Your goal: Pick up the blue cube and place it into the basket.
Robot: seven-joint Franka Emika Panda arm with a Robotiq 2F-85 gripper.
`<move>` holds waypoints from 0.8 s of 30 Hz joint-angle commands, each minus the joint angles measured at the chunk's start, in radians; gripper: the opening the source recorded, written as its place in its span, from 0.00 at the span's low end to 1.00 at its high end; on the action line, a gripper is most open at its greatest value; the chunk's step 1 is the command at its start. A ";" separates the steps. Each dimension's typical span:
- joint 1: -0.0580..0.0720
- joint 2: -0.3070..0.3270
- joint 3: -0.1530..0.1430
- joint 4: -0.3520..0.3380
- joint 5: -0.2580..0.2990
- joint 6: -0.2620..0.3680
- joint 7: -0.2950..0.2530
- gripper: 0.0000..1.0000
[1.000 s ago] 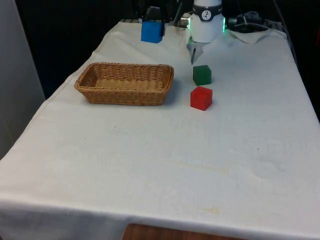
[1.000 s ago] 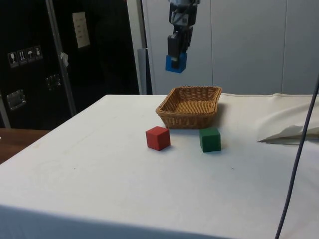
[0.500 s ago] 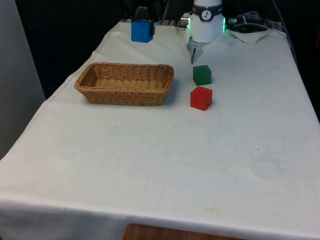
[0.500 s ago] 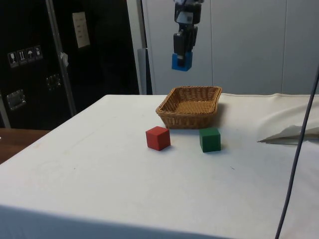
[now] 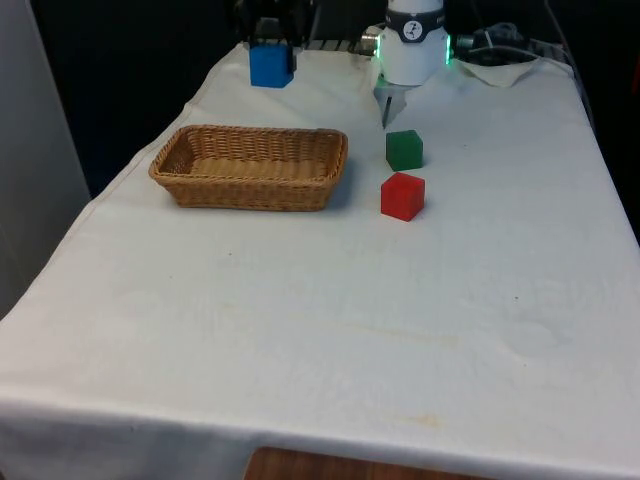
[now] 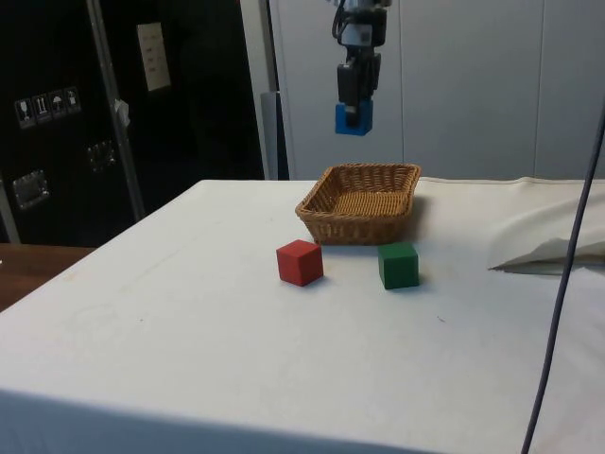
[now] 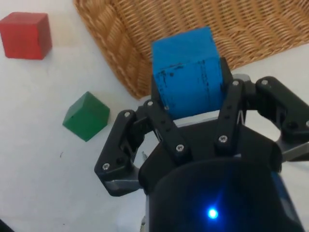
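The pincer (image 7: 190, 104) grips the blue cube (image 6: 353, 117) high above the basket (image 6: 364, 203), near its rim. I'd carry it over the basket's middle, lower it close to the weave, then release. The red cube (image 6: 300, 261) and green cube (image 6: 398, 265) sit beside the basket.

Three small solid-coloured cubes show, namely one blue cube (image 5: 271, 65) at the front view's upper left, one green cube (image 5: 404, 149) and one red cube (image 5: 402, 195) near centre, plus one woven wicker basket (image 5: 249, 166) left of them.
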 commanded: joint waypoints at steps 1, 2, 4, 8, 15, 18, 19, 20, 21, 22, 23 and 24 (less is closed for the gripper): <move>0.003 0.012 -0.005 0.010 0.018 -0.009 -0.018 0.00; 0.002 0.028 -0.012 0.020 0.020 -0.009 -0.028 0.00; 0.001 0.044 -0.018 0.030 0.022 -0.009 -0.037 0.00; 0.000 0.074 -0.031 0.049 0.027 -0.005 -0.058 0.00; -0.001 0.113 -0.053 0.068 0.015 0.003 -0.069 0.00; -0.002 0.131 -0.063 0.075 0.045 0.009 -0.104 0.00; -0.002 0.135 -0.065 0.076 0.050 0.011 -0.110 0.00; -0.001 0.139 -0.066 0.075 0.054 0.013 -0.115 0.00; 0.000 0.142 -0.066 0.074 0.057 0.016 -0.120 0.00; 0.000 0.145 -0.066 0.073 0.061 0.018 -0.125 0.00; -0.001 0.148 -0.065 0.073 0.064 0.021 -0.129 0.00; -0.001 0.154 -0.065 0.071 0.069 0.029 -0.132 0.00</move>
